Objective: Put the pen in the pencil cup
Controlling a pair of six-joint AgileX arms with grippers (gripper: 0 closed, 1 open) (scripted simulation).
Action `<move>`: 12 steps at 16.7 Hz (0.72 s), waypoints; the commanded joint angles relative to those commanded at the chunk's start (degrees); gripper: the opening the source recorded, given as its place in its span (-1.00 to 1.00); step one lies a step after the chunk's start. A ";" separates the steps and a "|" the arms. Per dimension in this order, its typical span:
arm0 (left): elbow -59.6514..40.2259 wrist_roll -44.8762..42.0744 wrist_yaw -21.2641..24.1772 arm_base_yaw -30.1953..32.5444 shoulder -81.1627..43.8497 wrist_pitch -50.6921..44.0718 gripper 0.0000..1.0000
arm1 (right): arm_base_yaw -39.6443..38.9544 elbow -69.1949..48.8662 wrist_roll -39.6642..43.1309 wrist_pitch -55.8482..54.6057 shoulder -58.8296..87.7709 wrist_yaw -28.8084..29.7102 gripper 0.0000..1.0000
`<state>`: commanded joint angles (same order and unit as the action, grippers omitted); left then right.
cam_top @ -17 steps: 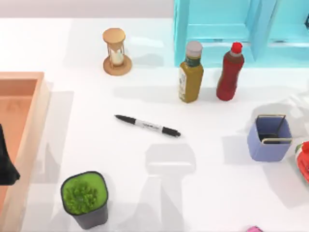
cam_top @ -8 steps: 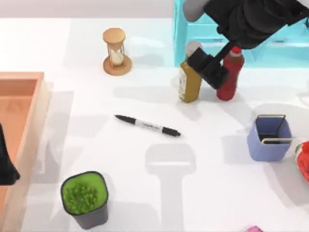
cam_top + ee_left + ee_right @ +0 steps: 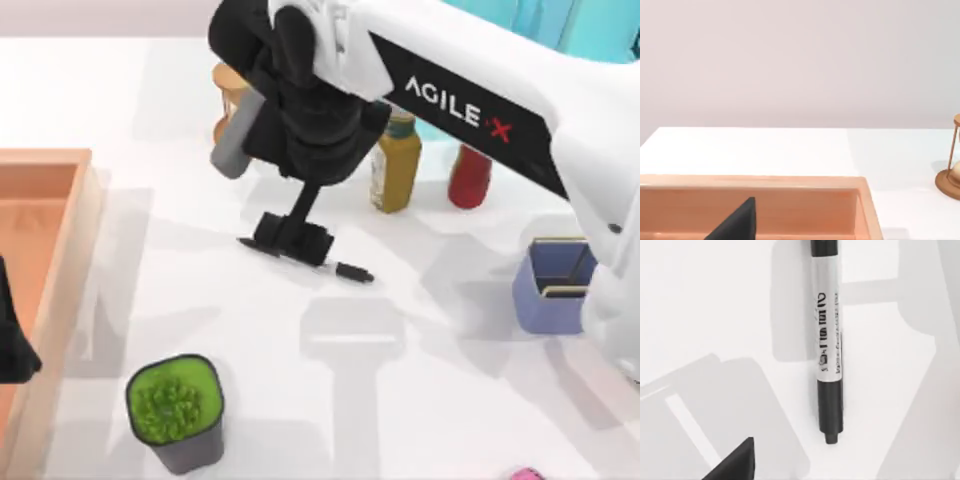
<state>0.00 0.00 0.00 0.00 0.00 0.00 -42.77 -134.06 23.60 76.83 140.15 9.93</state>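
The pen [image 3: 354, 271] lies flat on the white table a little left of centre, black with a white printed band [image 3: 828, 330]. My right gripper [image 3: 293, 238] hangs right over the pen's middle and covers it in the top view, so both black ends stick out. The right wrist view looks straight down on the pen lying on the table. The pencil cup [image 3: 548, 290], lavender-blue with a gold wire rim, stands at the right, partly behind my right arm. My left gripper [image 3: 12, 345] is parked at the left edge over the wooden tray.
A wooden tray [image 3: 85, 230] lines the left side. A dark pot of green plant [image 3: 175, 408] stands front left. Behind the pen are an hourglass [image 3: 951, 175], a yellow bottle [image 3: 395, 175] and a red bottle [image 3: 467, 180]. A teal cabinet [image 3: 600, 30] is at the back right.
My right arm has swept in from the back right, across the bottles, and now sits over the pen's middle. The pen, the cup and the left arm have not moved.
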 joint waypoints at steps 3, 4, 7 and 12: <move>0.00 0.00 0.00 0.00 0.00 0.00 1.00 | -1.49 -6.25 0.82 3.11 5.77 0.51 1.00; 0.00 0.00 0.00 0.00 0.00 0.00 1.00 | -1.71 -7.11 0.96 3.50 6.52 0.55 1.00; 0.00 0.00 0.00 0.00 0.00 0.00 1.00 | -1.79 -7.45 1.01 3.65 6.80 0.56 1.00; 0.00 0.00 0.00 0.00 0.00 0.00 1.00 | -1.39 -5.19 1.34 1.24 7.14 0.53 1.00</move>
<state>0.00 0.00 0.00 0.00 0.00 0.00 -44.17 -139.25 24.95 78.07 147.29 10.46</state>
